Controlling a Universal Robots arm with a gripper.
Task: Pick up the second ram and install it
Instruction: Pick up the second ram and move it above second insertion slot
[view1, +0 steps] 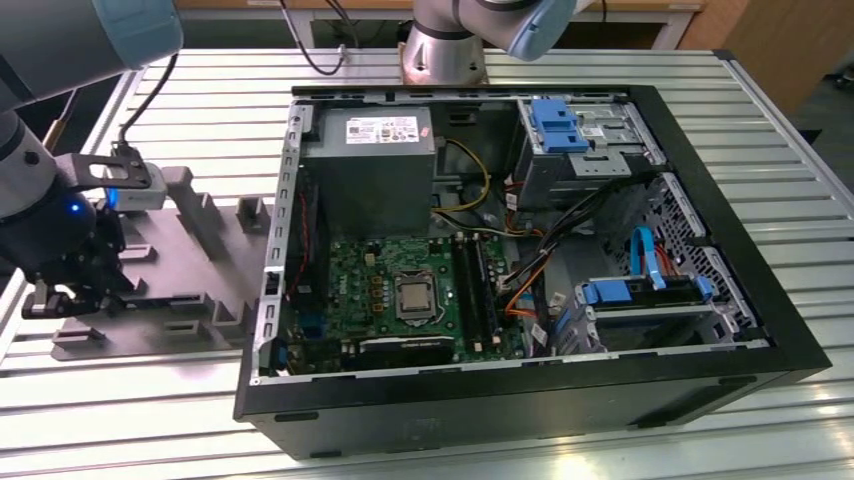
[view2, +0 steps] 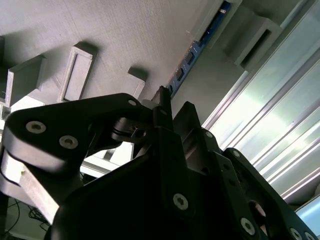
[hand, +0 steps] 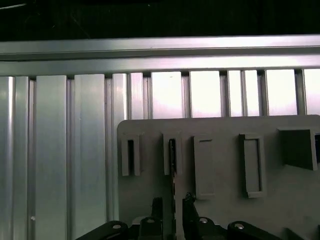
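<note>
Spreading under everything, a ribbed aluminium table (view1: 200, 90) is carrying the work, with brown wooden panelling (view1: 767, 40) showing behind it. An open computer case (view1: 747, 350) is lying on its side mid-table, its motherboard (view1: 400, 275) facing up. On the exterior view's left, a grey fixture plate (view1: 187, 260) is sitting just beside the case. The gripper (view1: 60, 295) is hanging over that plate with its fingers (hand: 188, 210) parted. They are straddling the second ram (hand: 173, 180), which is standing on edge among the plate's posts (hand: 252, 165). The gripper's black linkage is blocking the ram's near end.
</note>
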